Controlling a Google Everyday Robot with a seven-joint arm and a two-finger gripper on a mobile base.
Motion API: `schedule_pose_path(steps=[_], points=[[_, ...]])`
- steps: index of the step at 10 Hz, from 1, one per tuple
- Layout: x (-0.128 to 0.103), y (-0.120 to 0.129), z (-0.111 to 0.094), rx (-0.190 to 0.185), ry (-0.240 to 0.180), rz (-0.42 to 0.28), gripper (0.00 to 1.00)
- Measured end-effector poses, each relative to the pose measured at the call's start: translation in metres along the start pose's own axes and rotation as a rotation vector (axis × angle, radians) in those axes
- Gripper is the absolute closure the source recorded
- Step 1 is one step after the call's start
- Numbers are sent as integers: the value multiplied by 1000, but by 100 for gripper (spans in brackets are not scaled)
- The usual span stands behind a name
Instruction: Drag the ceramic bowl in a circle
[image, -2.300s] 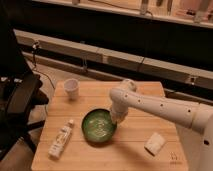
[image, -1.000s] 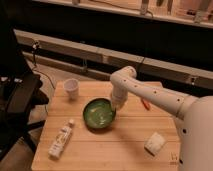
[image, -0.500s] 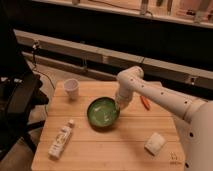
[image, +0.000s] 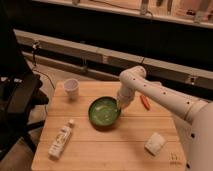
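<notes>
Round, shallow, glossy green ceramic bowl (image: 101, 112) sat approx. mid wooden table (image: 125, 156). The white arm's gripper (image: 120, 105) was down at the bowl's rim, 2-3 o'clock side. Grip state couldn't be told. Small white cup (image: 71, 88) stood apart at the bowl's 10 o'clock.

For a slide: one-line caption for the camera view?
The robot's gripper at the rim of the round glossy green ceramic bowl on a wooden table.
</notes>
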Motion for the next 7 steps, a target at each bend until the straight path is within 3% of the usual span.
schedule_pose_path(steps=[7], points=[[1,3,-2,2,-1,-1,86]])
